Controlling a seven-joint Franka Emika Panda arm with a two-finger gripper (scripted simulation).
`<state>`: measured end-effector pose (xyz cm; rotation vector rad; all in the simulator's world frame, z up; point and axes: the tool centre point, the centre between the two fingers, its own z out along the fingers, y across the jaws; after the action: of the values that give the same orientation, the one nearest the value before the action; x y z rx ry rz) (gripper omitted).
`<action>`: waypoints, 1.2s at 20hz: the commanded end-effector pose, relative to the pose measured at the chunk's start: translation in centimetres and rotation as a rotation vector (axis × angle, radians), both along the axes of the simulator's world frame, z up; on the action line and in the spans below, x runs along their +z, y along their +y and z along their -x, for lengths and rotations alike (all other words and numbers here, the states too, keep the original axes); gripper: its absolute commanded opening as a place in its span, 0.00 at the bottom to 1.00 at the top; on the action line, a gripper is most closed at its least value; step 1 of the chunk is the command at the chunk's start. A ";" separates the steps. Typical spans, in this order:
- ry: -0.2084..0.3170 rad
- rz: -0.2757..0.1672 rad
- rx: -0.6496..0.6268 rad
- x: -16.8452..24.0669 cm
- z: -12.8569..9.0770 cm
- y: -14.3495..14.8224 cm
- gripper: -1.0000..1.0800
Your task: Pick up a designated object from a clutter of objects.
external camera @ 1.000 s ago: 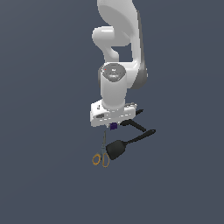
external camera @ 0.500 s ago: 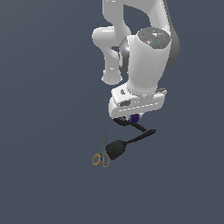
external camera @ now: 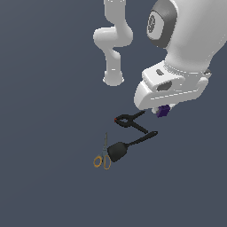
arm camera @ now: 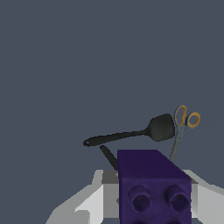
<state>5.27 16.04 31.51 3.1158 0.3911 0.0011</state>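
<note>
surface: plain dark grey-blue floor | gripper: clamped on purple block, lifted | below it: black clamp, spatula, scissors lying flat

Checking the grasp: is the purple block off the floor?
Yes: purple block sits clamped in the gripper, above the clamp.

Flat slate-grey floor spans the scene.

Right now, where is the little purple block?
The purple block sits in the gripper, lifted off the floor, toward the exterior view's right of the black clamp.
</note>
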 end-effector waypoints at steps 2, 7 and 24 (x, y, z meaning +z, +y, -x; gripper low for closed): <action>0.001 0.000 -0.001 2.3 -0.7 2.0 0.00; 0.001 -0.001 -0.001 5.0 -1.6 4.4 0.00; 0.001 -0.001 0.000 8.5 -2.9 7.6 0.00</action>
<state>8.17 23.53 39.94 3.1173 0.3909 -0.0003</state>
